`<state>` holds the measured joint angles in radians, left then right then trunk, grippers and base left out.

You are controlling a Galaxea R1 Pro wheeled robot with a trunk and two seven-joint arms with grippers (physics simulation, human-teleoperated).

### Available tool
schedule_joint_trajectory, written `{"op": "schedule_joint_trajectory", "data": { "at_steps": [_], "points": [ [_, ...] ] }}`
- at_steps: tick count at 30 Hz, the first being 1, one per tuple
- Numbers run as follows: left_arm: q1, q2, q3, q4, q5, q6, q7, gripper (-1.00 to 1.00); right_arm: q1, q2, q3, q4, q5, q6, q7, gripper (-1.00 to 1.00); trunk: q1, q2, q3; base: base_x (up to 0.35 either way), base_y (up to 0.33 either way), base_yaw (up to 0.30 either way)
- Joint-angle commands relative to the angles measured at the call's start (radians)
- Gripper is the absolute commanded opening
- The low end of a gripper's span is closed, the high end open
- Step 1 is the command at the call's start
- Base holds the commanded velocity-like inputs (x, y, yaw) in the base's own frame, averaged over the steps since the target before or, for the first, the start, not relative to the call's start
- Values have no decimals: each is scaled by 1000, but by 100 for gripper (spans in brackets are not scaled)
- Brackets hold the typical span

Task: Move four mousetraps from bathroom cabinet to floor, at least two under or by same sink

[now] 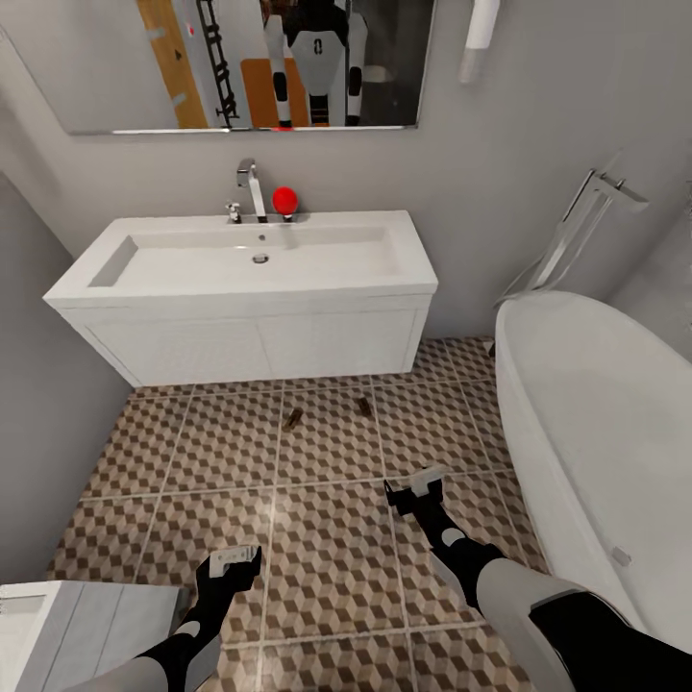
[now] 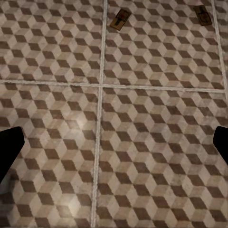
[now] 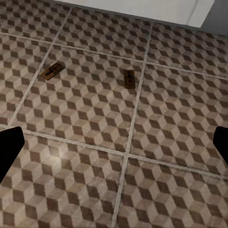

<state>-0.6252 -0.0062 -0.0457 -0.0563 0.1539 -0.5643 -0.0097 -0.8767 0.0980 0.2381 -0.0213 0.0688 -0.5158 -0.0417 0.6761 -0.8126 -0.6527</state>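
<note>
Far ahead of me a mirror (image 1: 240, 58) hangs on the grey wall (image 1: 538, 173). A white bathtub (image 1: 586, 423) sits to my right, its chrome floor tap (image 1: 586, 216) behind it. A red ball (image 1: 284, 200) sits far off, by the wall.

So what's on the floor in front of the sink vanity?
Two mousetraps lie flat on the bathroom floor, just in front of the vanity. Anything beneath the vanity is hidden.
</note>
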Motion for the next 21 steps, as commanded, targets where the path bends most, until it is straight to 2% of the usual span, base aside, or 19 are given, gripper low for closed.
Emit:
{"op": "schedule_joint_trajectory", "data": {
  "at_steps": [1,21],
  "points": [
    [-1,0,-5,1,9,-3,-1,100,-1,0,0,1,7,-3,-4,100,-4,7,4,0,0,0],
    [-1,-1,-5,1,9,-3,-1,100,-1,0,0,1,7,-3,-4,100,-80,147,97,0,0,0]
  ]
}}
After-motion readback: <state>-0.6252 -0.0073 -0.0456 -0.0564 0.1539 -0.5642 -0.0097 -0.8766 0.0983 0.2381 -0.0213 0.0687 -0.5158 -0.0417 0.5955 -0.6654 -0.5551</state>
